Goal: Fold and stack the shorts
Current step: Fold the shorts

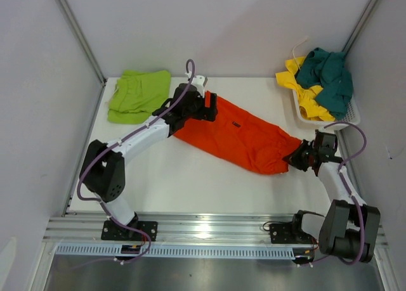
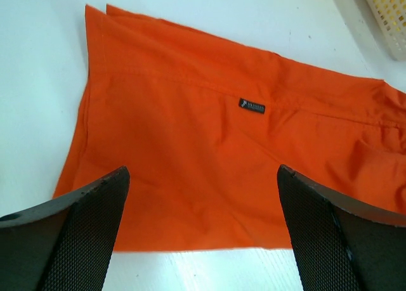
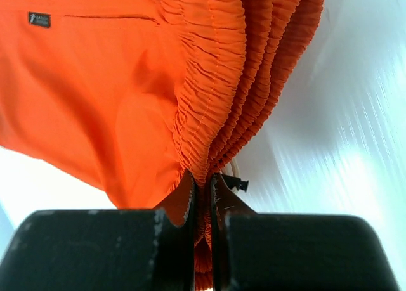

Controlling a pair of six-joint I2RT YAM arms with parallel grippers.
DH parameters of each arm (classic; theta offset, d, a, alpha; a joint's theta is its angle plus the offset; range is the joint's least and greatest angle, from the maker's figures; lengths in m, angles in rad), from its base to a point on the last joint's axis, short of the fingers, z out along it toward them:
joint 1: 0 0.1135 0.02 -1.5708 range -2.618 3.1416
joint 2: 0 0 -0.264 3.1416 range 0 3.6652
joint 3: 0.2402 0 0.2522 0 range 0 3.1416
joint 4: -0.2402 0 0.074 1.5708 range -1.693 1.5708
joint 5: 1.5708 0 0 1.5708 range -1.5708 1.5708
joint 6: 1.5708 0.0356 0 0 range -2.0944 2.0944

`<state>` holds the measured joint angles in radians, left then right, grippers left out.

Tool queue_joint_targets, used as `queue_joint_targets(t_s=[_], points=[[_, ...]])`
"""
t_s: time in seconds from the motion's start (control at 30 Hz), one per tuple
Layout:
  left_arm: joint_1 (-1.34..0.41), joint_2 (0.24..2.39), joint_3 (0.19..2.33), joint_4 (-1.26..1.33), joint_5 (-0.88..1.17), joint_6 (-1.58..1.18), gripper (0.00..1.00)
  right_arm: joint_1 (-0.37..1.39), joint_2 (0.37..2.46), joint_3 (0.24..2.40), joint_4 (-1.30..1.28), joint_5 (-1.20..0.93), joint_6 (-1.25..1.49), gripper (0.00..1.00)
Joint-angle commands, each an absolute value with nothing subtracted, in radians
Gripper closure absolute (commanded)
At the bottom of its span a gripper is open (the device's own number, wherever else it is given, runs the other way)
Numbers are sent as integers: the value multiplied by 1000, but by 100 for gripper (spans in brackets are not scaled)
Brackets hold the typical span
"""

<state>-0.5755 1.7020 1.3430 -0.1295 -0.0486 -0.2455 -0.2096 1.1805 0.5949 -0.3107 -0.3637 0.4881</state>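
Observation:
The orange shorts (image 1: 238,137) lie stretched diagonally across the table, folded lengthwise. My left gripper (image 1: 206,107) is open, well above their leg-hem end; in the left wrist view the flat orange cloth (image 2: 209,151) lies between and beyond my two spread fingers (image 2: 82,234). My right gripper (image 1: 298,158) is shut on the gathered elastic waistband (image 3: 216,113) at the other end. The lime green shorts (image 1: 138,96) lie folded at the back left. Yellow shorts (image 1: 303,91) and dark teal shorts (image 1: 330,78) are heaped in the basket.
A white plastic mesh basket (image 1: 346,120) stands at the back right against the wall; its corner shows in the left wrist view (image 2: 387,12). White enclosure walls close in the table on the left, back and right.

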Motion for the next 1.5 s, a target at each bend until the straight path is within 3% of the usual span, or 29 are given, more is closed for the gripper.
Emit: queue_joint_targets(t_s=[0.0,0.27,0.5,0.83,0.97,1.13,1.47], points=[[-571,1631,1319,-104,-54,-242,1,-151,1094,672,-508,-282,443,100],[-598,1591,1164,-9,-35,-403,1,-38,1039,831,-659,-161,436,100],[-738,1545,1005,123,-176,-526,1,-29,1101,945,-709,-118,333,100],[-871,1701,1106,63,-314,-403,1,-29,1166,966,-693,-140,291,100],[-876,1784,1187,-27,-324,-377,7,-29,1177,971,-686,-150,287,100],[-877,1813,1189,30,-216,-367,12,-31,1187,974,-678,-155,282,100],[-931,1862,1177,-6,-204,-330,15,-34,1207,1003,-686,-149,270,100]])
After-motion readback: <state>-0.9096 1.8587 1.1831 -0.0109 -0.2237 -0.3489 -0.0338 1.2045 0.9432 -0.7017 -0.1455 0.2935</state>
